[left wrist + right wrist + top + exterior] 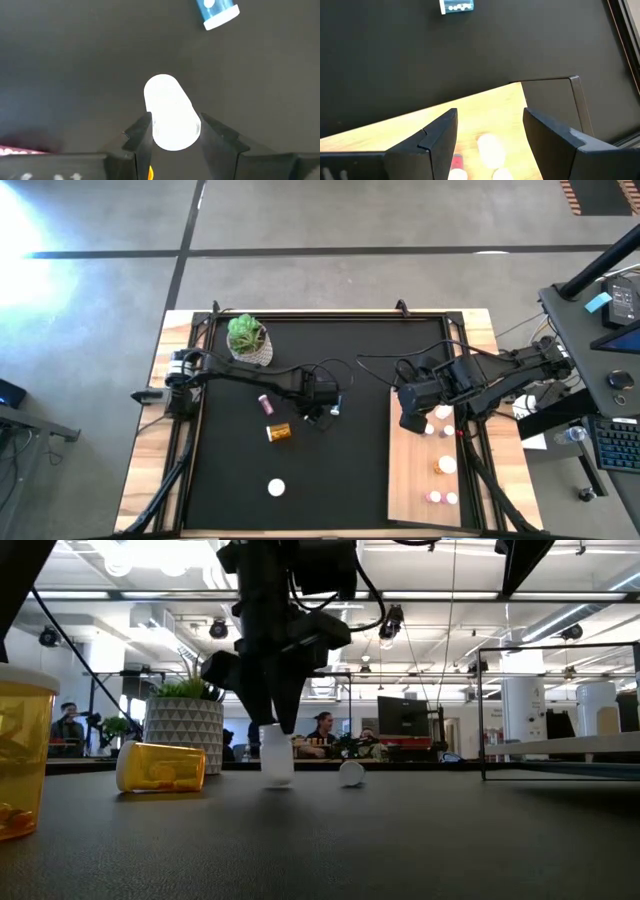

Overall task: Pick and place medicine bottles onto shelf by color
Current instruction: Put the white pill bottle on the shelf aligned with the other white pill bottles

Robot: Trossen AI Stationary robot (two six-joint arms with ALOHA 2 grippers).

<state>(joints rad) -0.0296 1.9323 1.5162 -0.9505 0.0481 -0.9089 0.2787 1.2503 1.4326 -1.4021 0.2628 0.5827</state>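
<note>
An amber bottle [20,755] stands closest to the low camera at its left edge, and another amber bottle [162,767] lies on its side farther back, before the potted plant [183,725].

The left gripper [172,130] has its two fingers [141,135] pressed on either side of a white bottle [170,112], which stands upright on the black mat [330,470] near the mat's middle. Just beyond it lies a small teal-banded bottle [216,11]. A pink bottle [265,403] lies beside the left arm, the fallen amber one [279,433] near it, and a white-capped bottle [276,488] sits well apart toward the mat's near edge.

The right gripper [490,132] hovers over the far end of the shelf [410,480], its fingers [437,137] spread apart around nothing. Under it stand blurred bottles [490,150], one pale, one showing red. More bottles [443,465] stand along the shelf's right side, pink, white and amber, so that side is already crowded.
</note>
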